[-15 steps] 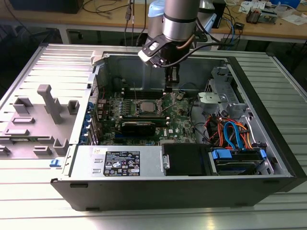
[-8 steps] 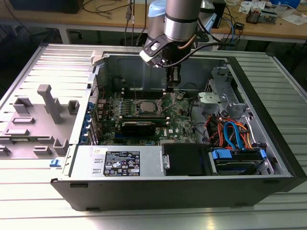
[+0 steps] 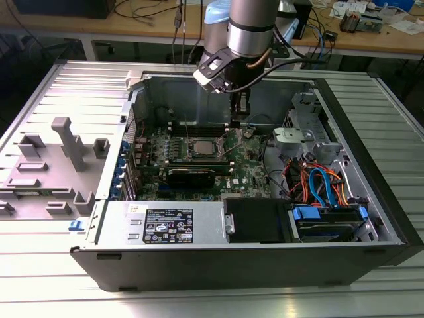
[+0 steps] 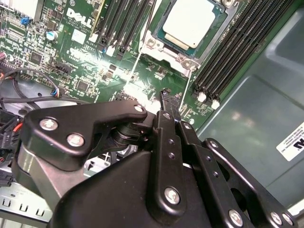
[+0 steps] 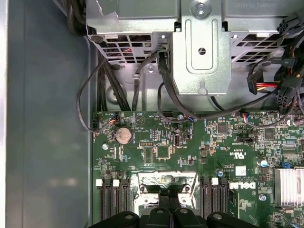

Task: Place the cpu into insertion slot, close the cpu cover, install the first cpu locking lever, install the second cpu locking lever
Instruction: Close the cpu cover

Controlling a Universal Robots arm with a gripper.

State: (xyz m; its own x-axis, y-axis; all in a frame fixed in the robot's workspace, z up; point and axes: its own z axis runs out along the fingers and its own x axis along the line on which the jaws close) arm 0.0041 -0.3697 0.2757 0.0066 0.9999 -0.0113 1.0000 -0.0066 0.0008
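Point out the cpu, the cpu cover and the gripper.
cpu (image 4: 192, 21): second wrist view, middle of its silvery top.
cpu cover (image 4: 169, 50): second wrist view, silver frame edge beside the chip.
gripper (image 4: 166, 95): second wrist view, at its fingertips.

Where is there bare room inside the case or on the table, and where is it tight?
Free: the bare case panel beside the memory slots, and the table strip in front of the case. Crowded: the cables by the drive cage, and the board around the socket, where the hand hangs.
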